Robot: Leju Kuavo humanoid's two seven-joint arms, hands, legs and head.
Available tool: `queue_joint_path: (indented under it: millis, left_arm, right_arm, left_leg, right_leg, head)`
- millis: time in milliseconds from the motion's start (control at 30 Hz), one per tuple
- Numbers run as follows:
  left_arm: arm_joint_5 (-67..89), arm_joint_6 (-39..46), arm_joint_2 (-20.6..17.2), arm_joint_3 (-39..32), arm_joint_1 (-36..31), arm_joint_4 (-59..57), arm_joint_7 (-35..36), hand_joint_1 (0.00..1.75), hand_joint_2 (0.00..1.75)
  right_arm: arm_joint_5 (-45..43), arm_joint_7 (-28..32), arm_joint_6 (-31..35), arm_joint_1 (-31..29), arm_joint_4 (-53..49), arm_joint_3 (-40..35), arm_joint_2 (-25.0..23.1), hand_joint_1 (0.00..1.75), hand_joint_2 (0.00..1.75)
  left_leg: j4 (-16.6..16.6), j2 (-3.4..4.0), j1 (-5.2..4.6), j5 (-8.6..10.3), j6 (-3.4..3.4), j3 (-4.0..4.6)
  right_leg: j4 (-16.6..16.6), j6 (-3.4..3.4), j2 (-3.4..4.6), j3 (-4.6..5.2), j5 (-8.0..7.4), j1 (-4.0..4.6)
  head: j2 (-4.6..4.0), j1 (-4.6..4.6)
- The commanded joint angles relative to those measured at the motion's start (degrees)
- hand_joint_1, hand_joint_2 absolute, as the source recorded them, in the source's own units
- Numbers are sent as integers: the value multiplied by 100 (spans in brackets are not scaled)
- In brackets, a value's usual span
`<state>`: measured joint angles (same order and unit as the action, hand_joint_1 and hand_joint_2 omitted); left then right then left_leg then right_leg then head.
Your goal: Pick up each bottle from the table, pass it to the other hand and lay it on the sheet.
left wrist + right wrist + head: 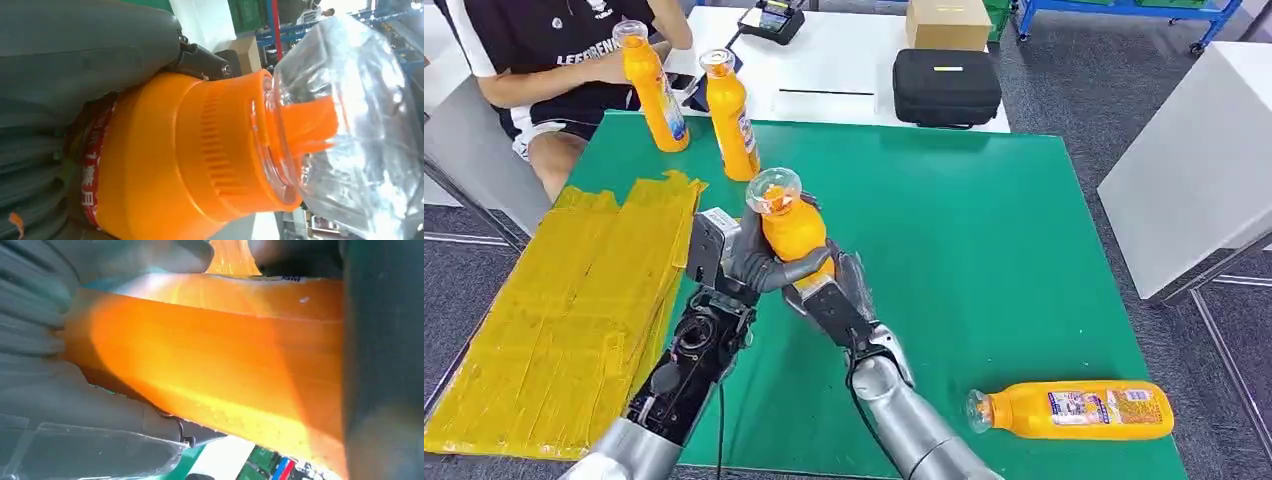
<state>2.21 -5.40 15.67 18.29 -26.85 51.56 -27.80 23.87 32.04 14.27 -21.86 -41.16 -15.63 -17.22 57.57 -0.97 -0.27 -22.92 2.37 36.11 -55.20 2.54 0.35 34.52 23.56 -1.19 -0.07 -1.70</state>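
Observation:
An orange bottle (pixel 792 232) with a clear cap stands upright above the middle of the green table (pixel 984 230). My left hand (pixel 749 255) wraps its fingers around the bottle's middle. My right hand (pixel 842 292) grips its lower part from below. The left wrist view shows the bottle's (pixel 165 155) orange neck and clear cap beside my left hand (pixel 75 65). In the right wrist view the bottle's (pixel 210 355) body lies against my right hand (pixel 60 390). The yellow sheet (pixel 554 320) lies at the table's left. A further bottle (pixel 1074 410) lies on its side front right.
Two more orange bottles (pixel 654 90) (pixel 730 112) stand at the table's back left, in front of a seated person (pixel 554 50) whose hands are behind the left one. A black case (pixel 946 87) and a cardboard box (pixel 947 22) sit on the white table behind. Another white table (pixel 1194 160) stands right.

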Motion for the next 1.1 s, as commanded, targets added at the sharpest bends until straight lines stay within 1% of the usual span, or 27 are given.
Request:
queue_joint_path:
  millis: [33,100,133,167,233,300,333,367,400,433,500,533,600,633,700,733,800,833,867,900,933,967,1000,1033,1067,1100]
  left_arm:
    - [-74,224,-286,-302,-16,-153,58,175,175]
    - [-57,266,-330,-408,29,-101,78,175,175]
    - [-58,274,-342,-424,37,-93,78,175,175]
    - [-58,296,-364,-446,61,-66,67,175,175]
    - [-42,325,-382,-487,111,-12,56,175,175]
    - [-42,325,-382,-487,111,-12,56,175,175]
    - [-42,325,-382,-487,111,-12,56,175,175]
    - [-42,325,-382,-487,111,-12,56,175,175]
    - [-42,325,-382,-487,111,-12,56,175,175]
    - [-42,325,-382,-487,111,-12,56,175,175]
    - [-42,325,-382,-487,111,-12,56,175,175]
    - [-42,325,-382,-487,111,-12,56,175,175]
    - [-42,325,-382,-487,111,-12,56,175,175]
    - [-42,325,-382,-487,111,-12,56,175,175]
    - [-42,325,-382,-487,111,-12,56,175,175]
    - [-26,331,-372,-481,122,-3,52,175,175]
    - [108,471,-412,-479,189,84,43,175,175]
    - [150,538,-428,-508,220,127,42,175,175]
    - [209,599,-442,-550,252,190,50,175,175]
    - [320,741,-456,-645,282,250,64,175,175]
    - [522,1028,-484,-663,286,283,61,175,175]
    - [880,1408,-521,-685,302,357,59,175,175]
    - [1555,2098,-579,-653,299,427,118,175,175]
    - [1964,2414,-607,-656,297,478,188,175,175]
    - [3099,3182,-759,-464,231,445,434,175,175]
    - [3981,3595,-790,-409,176,454,709,175,175]
  right_arm:
    - [-565,-215,-894,736,-2125,141,453,0,175]
    - [-929,-319,-1319,995,-2635,228,561,0,175]
    - [-1016,-308,-1390,1049,-2737,252,585,0,175]
    - [-1089,-292,-1449,1155,-2947,277,642,0,175]
    - [-1078,-315,-1491,1281,-3236,263,722,0,175]
    - [-1078,-315,-1491,1281,-3236,263,722,0,175]
    - [-1078,-315,-1491,1281,-3236,263,722,0,175]
    - [-1078,-315,-1491,1281,-3236,263,722,0,175]
    - [-1078,-315,-1491,1281,-3236,263,722,0,175]
    - [-1078,-315,-1491,1281,-3236,263,722,0,175]
    - [-1078,-315,-1491,1281,-3236,263,722,0,175]
    - [-1078,-315,-1491,1281,-3236,263,722,0,175]
    - [-1078,-315,-1491,1281,-3236,263,722,0,175]
    - [-1078,-315,-1491,1281,-3236,263,722,0,175]
    - [-1078,-315,-1491,1281,-3236,263,722,0,175]
    - [-1075,-319,-1498,1282,-3246,248,719,0,175]
    - [-1150,-341,-1552,1470,-3601,281,819,0,175]
    - [-1165,-380,-1547,1558,-3764,304,876,0,175]
    - [-1230,-408,-1535,1681,-3981,361,906,0,175]
    - [-1273,-415,-1526,1812,-4192,435,963,0,175]
    - [-1296,-405,-1471,1884,-4284,514,978,0,175]
    - [-1317,-399,-1438,2001,-4484,606,973,0,175]
    - [-1345,-392,-1387,2125,-4665,732,954,0,175]
    - [-1366,-390,-1337,2233,-4811,843,933,0,175]
    - [-1358,-386,-1332,2308,-4906,912,937,0,175]
    - [-1371,-388,-1315,2389,-4997,999,928,0,175]
  left_leg:
    - [-2,10,3,-18,-15,-37]
    - [-6,13,1,-9,-10,-19]
    - [-1,22,0,-21,-17,-34]
    - [-5,7,0,-11,-12,-21]
    - [-3,-7,2,-12,-14,-23]
    - [-4,-4,0,-7,-9,-10]
    - [-1,7,1,-19,-13,-28]
    - [-1,9,2,-15,-11,-18]
    - [-2,6,2,-9,-10,-9]
    - [0,10,3,-18,-15,-25]
    - [-2,2,2,-8,-10,-9]
    - [1,8,4,-17,-16,-23]
    - [-2,7,2,-9,-10,-8]
    - [0,12,4,-18,-17,-26]
    - [-2,8,3,-11,-12,-13]
    - [-2,12,4,-17,-16,-24]
    - [-3,7,3,-9,-10,-9]
    - [-1,9,3,-19,-16,-27]
    - [-3,3,1,-13,-12,-17]
    - [-4,1,1,-9,-10,-9]
    - [-2,1,3,-18,-14,-24]
    - [-4,1,1,-13,-12,-16]
    - [-3,1,2,-10,-10,-9]
    - [1,4,2,-19,-14,-23]
    - [-2,1,1,-12,-11,-9]
    - [1,2,2,-21,-16,-26]
  right_leg:
    - [3,-14,-1,-36,15,5]
    - [5,-9,5,-17,5,2]
    - [-2,-16,9,-28,15,3]
    - [3,-11,-4,-18,9,2]
    - [2,-13,-19,-20,15,4]
    - [4,-8,-7,-5,7,0]
    - [2,-13,0,-22,15,2]
    - [2,-11,3,-13,10,2]
    - [3,-9,-1,-6,7,2]
    - [2,-14,-1,-21,14,5]
    - [4,-10,-4,-6,7,3]
    - [1,-15,-2,-20,14,5]
    - [3,-10,2,-4,5,3]
    - [1,-16,3,-21,13,6]
    - [4,-12,2,-10,7,5]
    - [3,-16,3,-19,12,6]
    - [4,-9,2,-5,5,4]
    - [1,-14,0,-23,15,5]
    - [3,-11,-4,-13,11,2]
    - [5,-9,-5,-7,8,3]
    - [3,-13,-8,-23,17,5]
    - [4,-11,-7,-14,13,2]
    - [4,-9,-5,-7,9,3]
    - [1,-13,-4,-21,17,4]
    - [1,-11,-6,-8,11,2]
    - [-2,-16,-7,-24,21,4]
  head:
    - [0,4]
    - [0,0]
    - [0,2]
    - [0,0]
    - [0,0]
    - [0,0]
    - [0,0]
    - [0,2]
    - [0,0]
    - [0,0]
    - [0,2]
    - [0,0]
    - [0,2]
    - [0,0]
    - [0,2]
    - [0,0]
    - [0,2]
    - [0,0]
    - [0,0]
    - [0,2]
    - [0,0]
    - [0,0]
    - [0,0]
    - [0,2]
    - [0,2]
    - [0,0]
